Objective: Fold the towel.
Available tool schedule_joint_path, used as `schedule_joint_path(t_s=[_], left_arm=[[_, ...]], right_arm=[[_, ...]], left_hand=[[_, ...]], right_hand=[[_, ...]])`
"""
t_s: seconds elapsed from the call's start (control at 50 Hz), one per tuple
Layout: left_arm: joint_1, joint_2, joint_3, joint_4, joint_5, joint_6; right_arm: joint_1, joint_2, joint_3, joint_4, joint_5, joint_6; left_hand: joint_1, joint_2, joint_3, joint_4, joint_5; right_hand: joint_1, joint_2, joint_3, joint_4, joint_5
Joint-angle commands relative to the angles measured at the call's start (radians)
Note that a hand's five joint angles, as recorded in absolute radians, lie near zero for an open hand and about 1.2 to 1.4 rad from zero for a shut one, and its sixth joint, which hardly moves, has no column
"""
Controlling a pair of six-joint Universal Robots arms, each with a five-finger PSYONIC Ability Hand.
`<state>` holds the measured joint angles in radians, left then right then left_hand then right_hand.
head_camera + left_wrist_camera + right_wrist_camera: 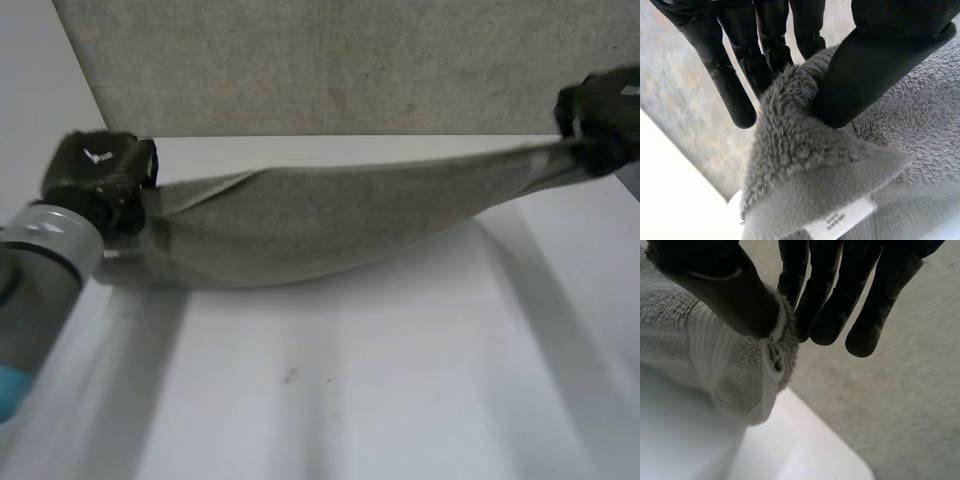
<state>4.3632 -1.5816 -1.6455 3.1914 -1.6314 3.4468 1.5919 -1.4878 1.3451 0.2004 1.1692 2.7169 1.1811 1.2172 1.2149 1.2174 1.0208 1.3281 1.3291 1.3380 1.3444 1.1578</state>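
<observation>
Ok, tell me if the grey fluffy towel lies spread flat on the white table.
No, the grey fluffy towel sags bunched between the left robot hand and right robot hand, each pinching one end.

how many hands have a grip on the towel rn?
2. The left hand pinches the towel at one end, by its white label; the right hand pinches the opposite end, the towel sagging between them.

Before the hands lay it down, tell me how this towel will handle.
Probably floppy: the towel sags in the middle between the left hand and the right hand. Likely not slippery: its fluffy pile bunches under the pinching fingers. It should drape and crease rather than hold shape.
</observation>
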Motion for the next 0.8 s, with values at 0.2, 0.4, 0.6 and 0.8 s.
schedule_joint_path(t_s=[0.2,0.4,0.6,0.8], left_arm=[[0.113,0.195,0.121,-0.159,0.157,-0.170],[0.113,-0.266,0.309,-0.206,0.191,-0.248],[0.107,-0.561,0.688,-0.251,0.199,-0.245],[0.084,-0.537,1.001,-0.179,0.196,-0.367]], right_arm=[[-0.101,-0.173,-0.299,0.231,-0.095,-0.002],[0.114,0.165,-0.366,0.341,0.031,-0.253],[0.174,0.472,-0.671,0.260,0.213,-0.275],[0.169,0.564,-1.135,0.073,0.277,-0.066]], left_hand=[[0.215,0.179,0.181,0.179,0.201],[0.215,0.179,0.181,0.179,0.201],[0.215,0.179,0.181,0.179,0.201],[0.215,0.179,0.181,0.179,0.201]], right_hand=[[0.068,0.067,0.058,0.052,0.064],[0.068,0.067,0.058,0.052,0.064],[0.068,0.067,0.058,0.052,0.064],[0.068,0.067,0.058,0.052,0.064]])
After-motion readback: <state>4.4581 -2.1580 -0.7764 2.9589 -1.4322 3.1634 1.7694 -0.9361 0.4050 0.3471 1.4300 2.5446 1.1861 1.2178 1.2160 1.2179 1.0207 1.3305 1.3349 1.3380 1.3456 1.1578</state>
